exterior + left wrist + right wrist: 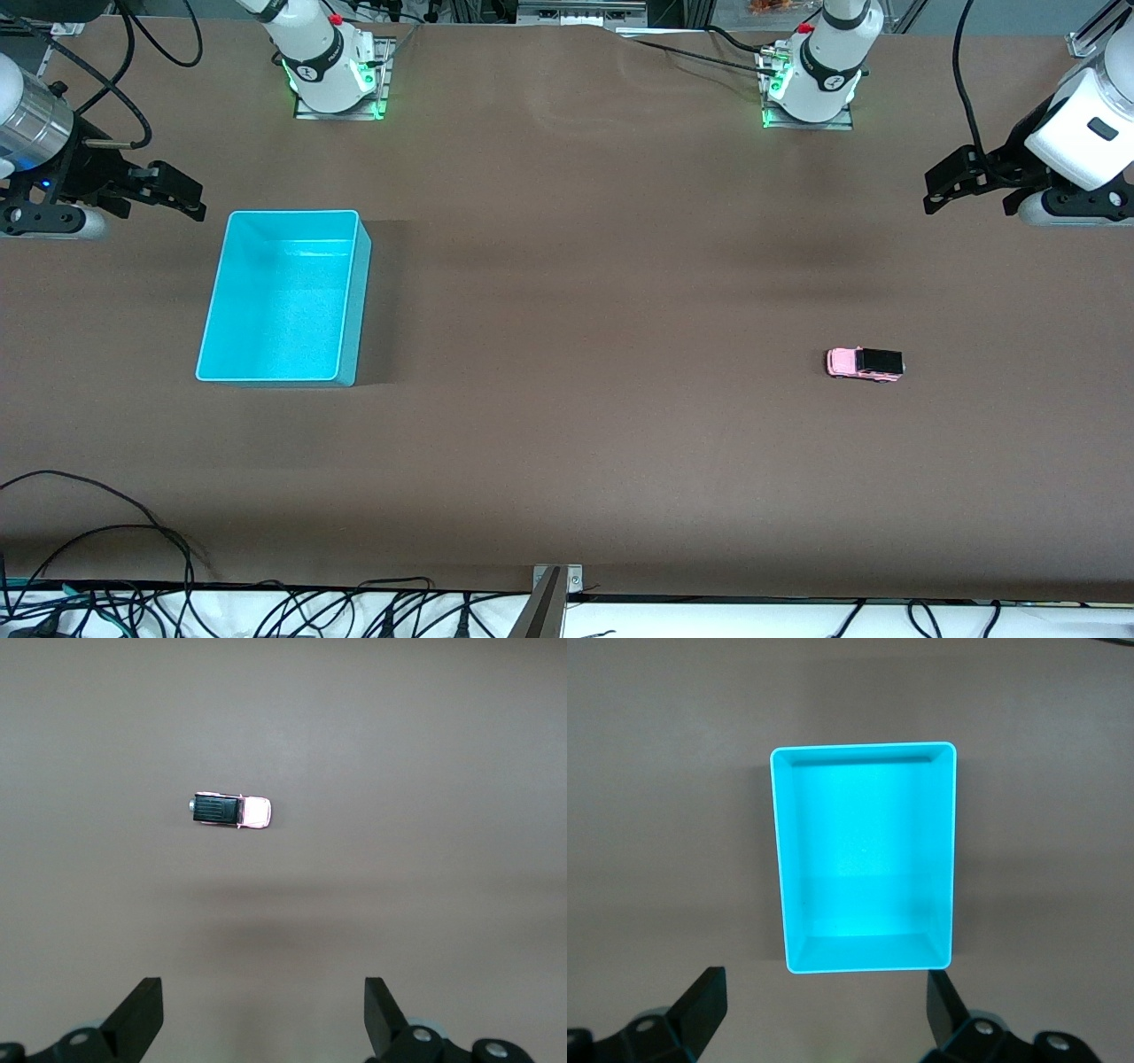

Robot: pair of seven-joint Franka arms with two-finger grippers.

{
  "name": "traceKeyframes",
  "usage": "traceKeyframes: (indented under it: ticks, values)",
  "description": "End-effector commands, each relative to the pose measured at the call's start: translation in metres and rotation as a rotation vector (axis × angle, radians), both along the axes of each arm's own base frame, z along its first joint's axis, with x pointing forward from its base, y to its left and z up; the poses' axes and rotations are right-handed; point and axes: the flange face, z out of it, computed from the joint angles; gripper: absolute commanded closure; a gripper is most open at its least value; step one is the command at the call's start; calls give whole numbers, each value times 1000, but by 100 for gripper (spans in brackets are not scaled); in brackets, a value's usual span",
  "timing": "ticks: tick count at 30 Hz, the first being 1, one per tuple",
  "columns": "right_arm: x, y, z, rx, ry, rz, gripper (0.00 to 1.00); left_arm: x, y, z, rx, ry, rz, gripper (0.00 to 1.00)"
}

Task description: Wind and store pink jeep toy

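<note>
The pink jeep toy [865,363] with a black roof panel lies on the brown table toward the left arm's end, alone; it also shows in the left wrist view [233,811]. The cyan bin [282,297] stands empty toward the right arm's end and sits in the middle of the right wrist view [864,855]. My left gripper [961,182] is open and empty, up in the air at the table's end, well away from the jeep. My right gripper [173,190] is open and empty, up in the air beside the bin's end of the table.
Both arm bases [337,75] stand along the table's edge farthest from the front camera. Cables [133,567] lie along the edge nearest the front camera. A metal bracket [554,594] sits at that edge's middle.
</note>
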Motion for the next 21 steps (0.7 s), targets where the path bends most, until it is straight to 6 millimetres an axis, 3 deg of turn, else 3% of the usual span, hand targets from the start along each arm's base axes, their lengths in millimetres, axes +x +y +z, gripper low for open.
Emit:
traceKeyframes:
  ticks: [1,21]
  values:
    - [1,-2,5,-9,2,3,0,2,3,7,26,-16,-21,0]
    - [1,-3,5,-8,1,1,0,7,3,14,15,-34,-9,0]
